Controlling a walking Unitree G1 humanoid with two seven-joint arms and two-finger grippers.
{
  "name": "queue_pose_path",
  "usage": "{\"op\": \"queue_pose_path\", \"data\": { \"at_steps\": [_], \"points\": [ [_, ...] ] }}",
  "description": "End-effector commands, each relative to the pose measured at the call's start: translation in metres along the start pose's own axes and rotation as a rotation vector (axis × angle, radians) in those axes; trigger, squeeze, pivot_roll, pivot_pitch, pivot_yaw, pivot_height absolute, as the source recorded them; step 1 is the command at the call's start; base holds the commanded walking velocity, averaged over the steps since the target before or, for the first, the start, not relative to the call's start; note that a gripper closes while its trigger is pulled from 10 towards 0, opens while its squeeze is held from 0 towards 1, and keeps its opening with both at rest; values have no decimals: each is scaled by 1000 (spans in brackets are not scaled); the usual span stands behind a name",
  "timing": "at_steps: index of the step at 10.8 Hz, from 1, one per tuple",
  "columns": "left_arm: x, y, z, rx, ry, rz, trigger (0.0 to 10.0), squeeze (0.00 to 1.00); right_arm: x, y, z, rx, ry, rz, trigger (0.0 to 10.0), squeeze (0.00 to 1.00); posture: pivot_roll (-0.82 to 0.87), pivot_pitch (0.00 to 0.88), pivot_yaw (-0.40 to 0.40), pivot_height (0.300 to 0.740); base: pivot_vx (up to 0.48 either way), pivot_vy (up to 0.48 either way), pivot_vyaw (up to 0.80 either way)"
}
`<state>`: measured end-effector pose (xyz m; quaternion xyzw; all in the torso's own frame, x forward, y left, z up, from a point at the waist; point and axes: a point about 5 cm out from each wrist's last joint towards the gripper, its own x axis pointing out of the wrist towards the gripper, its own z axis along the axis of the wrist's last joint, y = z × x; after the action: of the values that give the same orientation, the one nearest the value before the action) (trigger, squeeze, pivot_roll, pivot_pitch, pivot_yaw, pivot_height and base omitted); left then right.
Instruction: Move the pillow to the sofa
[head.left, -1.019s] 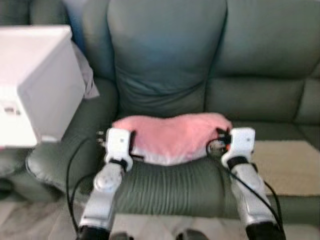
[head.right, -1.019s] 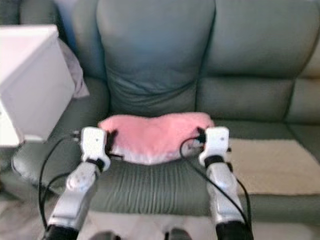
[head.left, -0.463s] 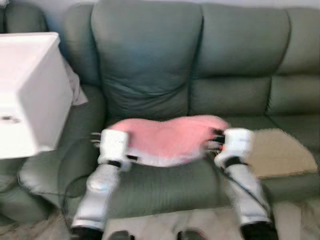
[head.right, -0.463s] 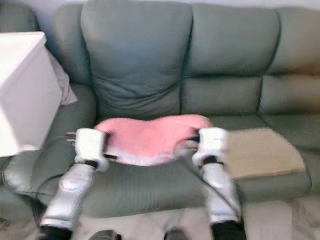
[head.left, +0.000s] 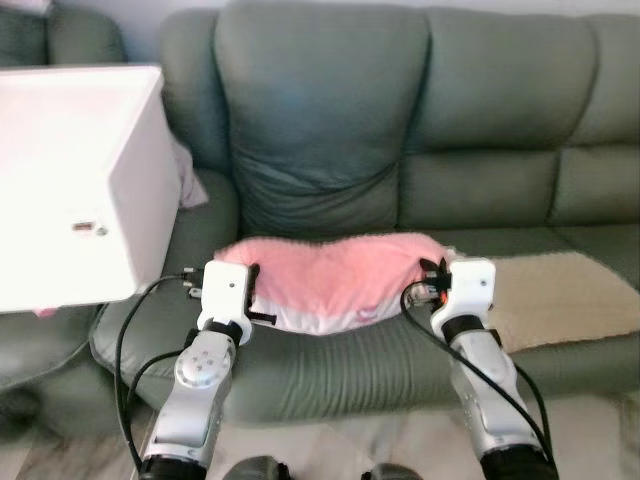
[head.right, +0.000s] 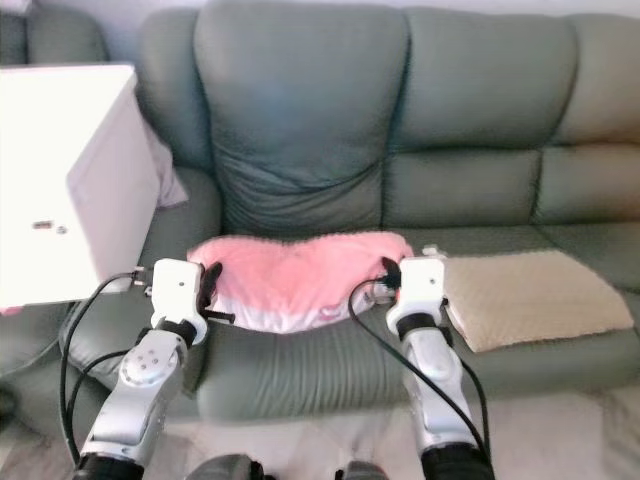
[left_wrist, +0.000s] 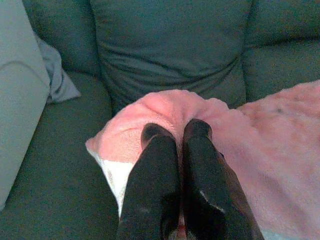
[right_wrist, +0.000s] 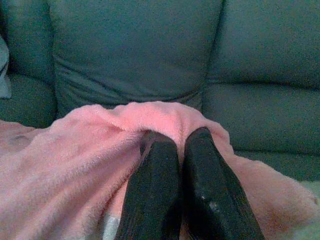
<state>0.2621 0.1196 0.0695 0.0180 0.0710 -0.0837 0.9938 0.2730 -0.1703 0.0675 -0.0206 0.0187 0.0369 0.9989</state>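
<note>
The left tool (left_wrist: 176, 132) and the right tool (right_wrist: 176, 140) each pinched an end of the pink pillow (head.left: 335, 275), fingers closed on a fold of its fleece. The pillow hung between them, long axis crosswise, neither arm nearer, well up in the air, short of the green sofa's (head.left: 330, 365) seat cushion. Judging by that, it should go forward over the seat before being lowered, beside the beige mat (head.left: 560, 295).

Grey-green sofa (head.left: 420, 130) across the whole width of the frame, with plump back cushions and deep seams between them. White box-like cabinet (head.left: 75, 180) at the left edge, in front of the sofa's arm. Pale crumpled cloth (head.left: 190, 185) tucked just behind it. Beige mat (head.left: 560, 295) on the seat at right. Pale floor (head.left: 330, 450) along the bottom.
</note>
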Motion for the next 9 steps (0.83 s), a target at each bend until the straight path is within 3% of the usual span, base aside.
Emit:
{"op": "queue_pose_path", "data": {
  "at_steps": [1,6,9],
  "points": [
    [2,-6,11,4,-46,-17,10000,0,3,-3,7,-7,-31,-10,10000,0,6,0,-20,740,0,0,0],
    [1,-6,16,4,-88,-25,10000,0,3,-3,8,-11,-35,-5,10000,0,5,0,-23,740,0,0,0],
    [1,-7,18,-3,-108,-36,10000,0,4,-3,7,-9,-37,-1,10000,0,6,0,-23,740,407,0,0]
  ]
}}
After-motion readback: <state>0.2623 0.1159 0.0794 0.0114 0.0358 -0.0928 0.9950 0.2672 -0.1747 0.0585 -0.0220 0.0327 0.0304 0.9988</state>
